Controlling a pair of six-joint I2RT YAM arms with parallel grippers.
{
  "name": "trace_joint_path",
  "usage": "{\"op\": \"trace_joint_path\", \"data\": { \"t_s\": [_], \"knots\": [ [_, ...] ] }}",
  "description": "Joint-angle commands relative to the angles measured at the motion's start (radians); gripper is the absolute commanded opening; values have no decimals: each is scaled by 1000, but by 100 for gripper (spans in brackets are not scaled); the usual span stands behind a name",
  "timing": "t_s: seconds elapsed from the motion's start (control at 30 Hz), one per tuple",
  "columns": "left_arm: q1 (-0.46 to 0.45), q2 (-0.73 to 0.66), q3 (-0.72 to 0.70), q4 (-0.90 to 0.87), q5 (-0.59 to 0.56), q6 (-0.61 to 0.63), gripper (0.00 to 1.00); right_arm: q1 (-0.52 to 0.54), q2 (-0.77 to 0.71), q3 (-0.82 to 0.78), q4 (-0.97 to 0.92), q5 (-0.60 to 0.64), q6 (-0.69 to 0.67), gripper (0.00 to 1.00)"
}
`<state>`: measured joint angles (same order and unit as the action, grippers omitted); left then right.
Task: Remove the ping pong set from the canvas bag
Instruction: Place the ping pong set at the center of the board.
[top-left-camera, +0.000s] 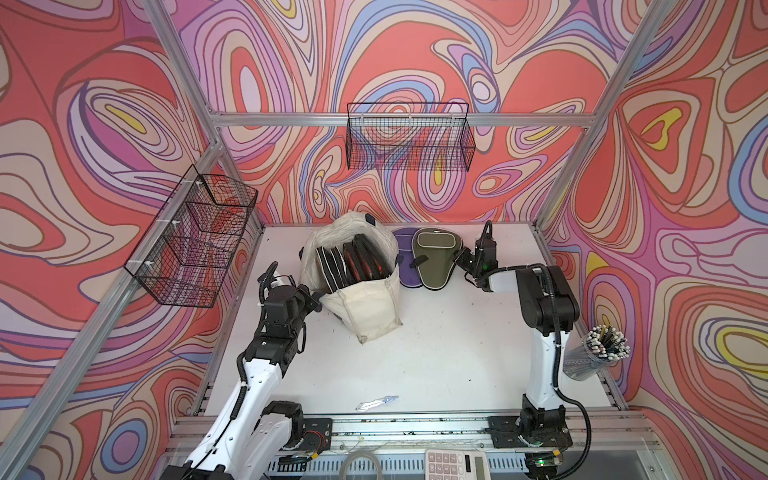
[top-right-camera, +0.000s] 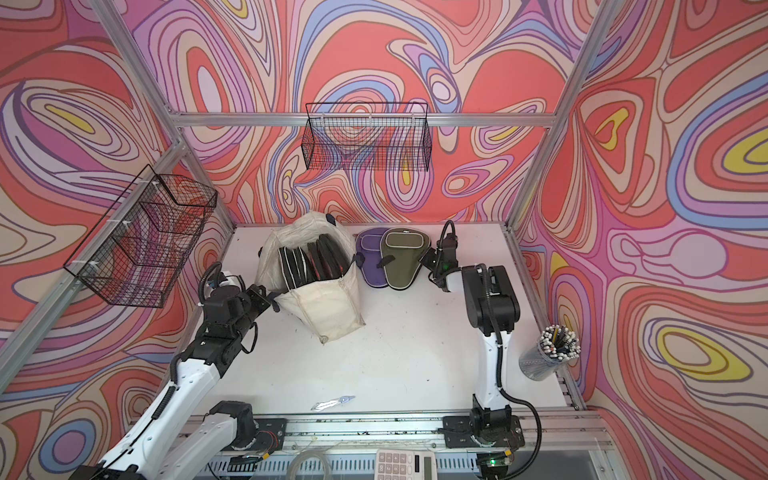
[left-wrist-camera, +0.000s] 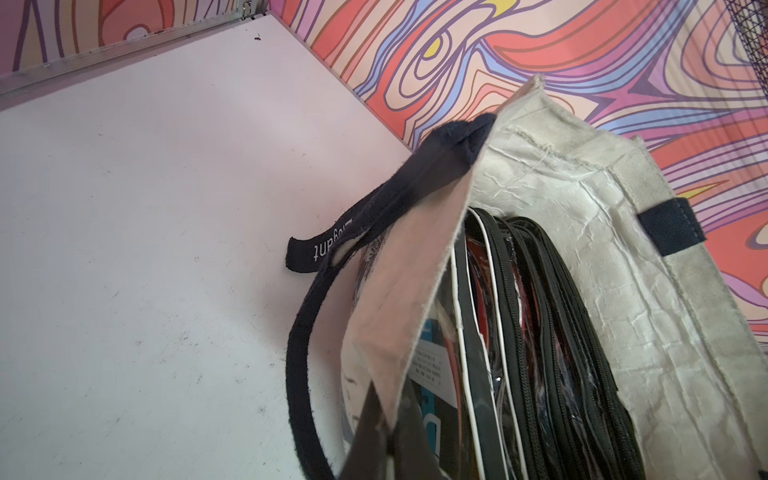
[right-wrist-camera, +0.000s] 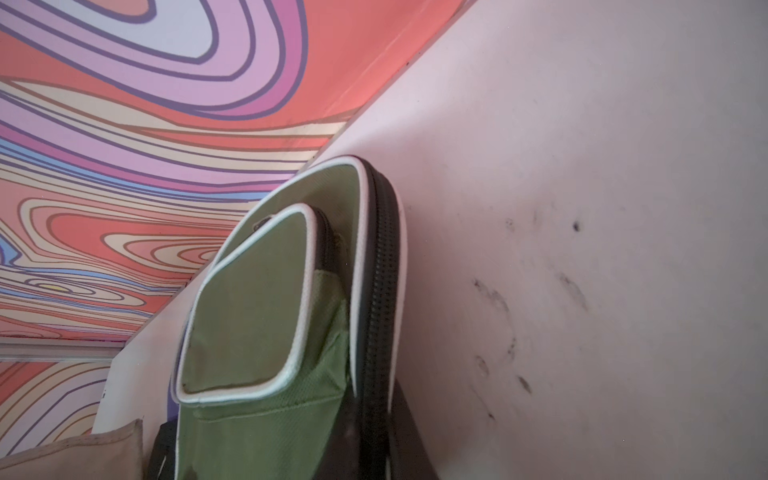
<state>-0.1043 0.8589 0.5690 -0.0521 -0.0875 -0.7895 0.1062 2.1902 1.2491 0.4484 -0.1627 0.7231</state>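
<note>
Canvas bag (top-left-camera: 359, 299) stands mouth open on the table (top-left-camera: 436, 353), far half, left of centre; both top views show it. Black zipped cases (top-left-camera: 353, 262) sit packed on edge inside. Left claw (top-left-camera: 320, 300) is at the bag's near rim. Only the left wrist view shows the jaws together, pinching the rim fabric, with the navy strap (left-wrist-camera: 374, 208) hanging outside. Green case (top-left-camera: 434, 266) lies flat just right of the bag, overlapping a purple case (top-left-camera: 405, 249). Right claw (top-left-camera: 462, 261) touches the green case's right edge. The right wrist view shows only that case's pocket and zip up close. Cannot tell whether this claw grips it.
</note>
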Motion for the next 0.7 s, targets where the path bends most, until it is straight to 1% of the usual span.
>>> {"op": "trace_joint_path", "data": {
  "t_s": [0.0, 0.07, 0.2, 0.23, 0.3, 0.4, 0.47, 0.57, 0.67],
  "knots": [
    [14, -13, 3, 29, -44, -1, 0, -2, 31, 21, -54, 40, -16, 19],
    [14, -10, 3, 32, -40, -1, 0, -1, 27, 21, -59, 44, -21, 29],
    [13, 0, 5, 36, -33, -4, 0, -2, 15, 15, -70, 57, -36, 58],
    [13, 1, 4, 39, -32, -5, 0, -1, 11, 14, -72, 61, -40, 64],
    [14, 8, 3, 44, -26, -7, 0, -2, -2, 7, -77, 68, -50, 72],
    [13, 11, 4, 52, -17, -7, 0, -1, -36, -10, -76, 73, -68, 77],
    [13, 14, 5, 62, -2, -2, 0, 1, -71, -29, -71, 69, -81, 79],
    [13, 26, -4, 101, 49, 10, 0, 10, -148, -52, -74, 67, -104, 80],
    [13, 40, -20, 159, 110, 12, 0, 44, -242, -50, -116, 67, -148, 82]
  ]
}}
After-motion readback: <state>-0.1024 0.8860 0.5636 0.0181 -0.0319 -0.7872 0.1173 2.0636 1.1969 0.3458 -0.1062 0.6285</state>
